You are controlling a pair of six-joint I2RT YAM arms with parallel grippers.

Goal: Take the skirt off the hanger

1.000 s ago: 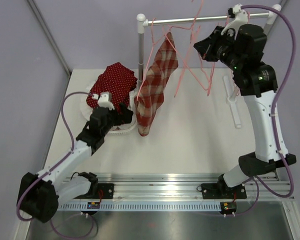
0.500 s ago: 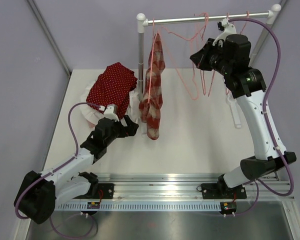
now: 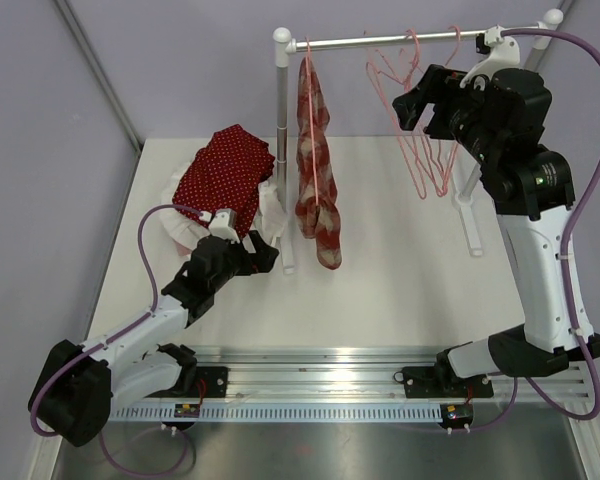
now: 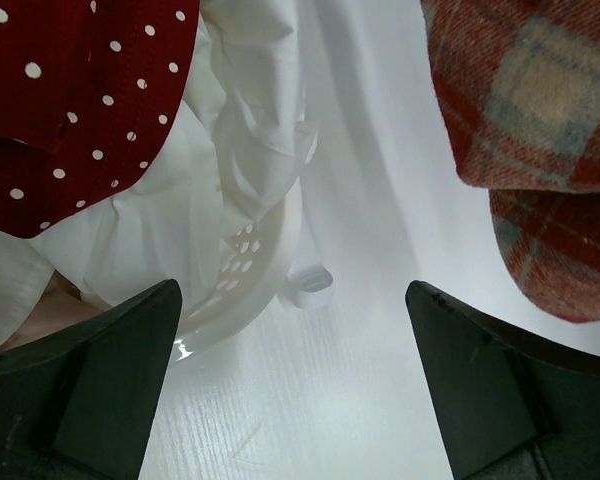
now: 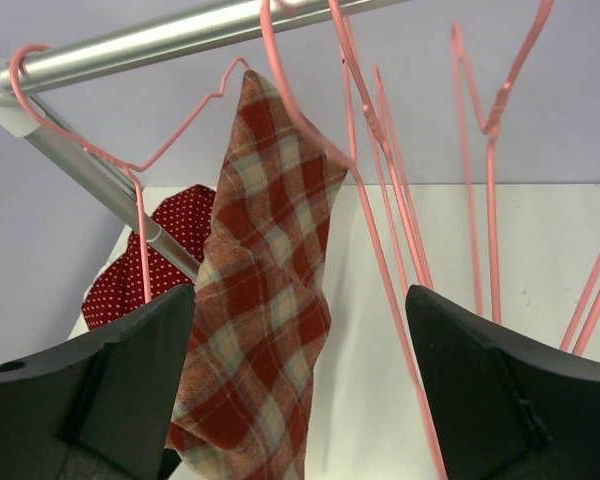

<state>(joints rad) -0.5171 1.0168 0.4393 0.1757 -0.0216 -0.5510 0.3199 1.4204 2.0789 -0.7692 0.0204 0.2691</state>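
Low over the surface (image 3: 400,290), the left gripper (image 3: 265,250) is open and holds nothing, close to the bottom of the skirt (image 3: 313,170). The skirt hangs on its pink hanger (image 5: 138,220) on the rail (image 3: 380,41), so the job is not done yet. Up by the rail, the right gripper (image 3: 420,105) is open and empty too; the skirt has yet to come off.

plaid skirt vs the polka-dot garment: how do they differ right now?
Plaid skirt hangs long and narrow from a pink hanger on the rail. The polka-dot garment lies heaped on the white basket. The skirt is red-and-beige checks, while the garment is solid red with white dots. Both are mostly red fabric.
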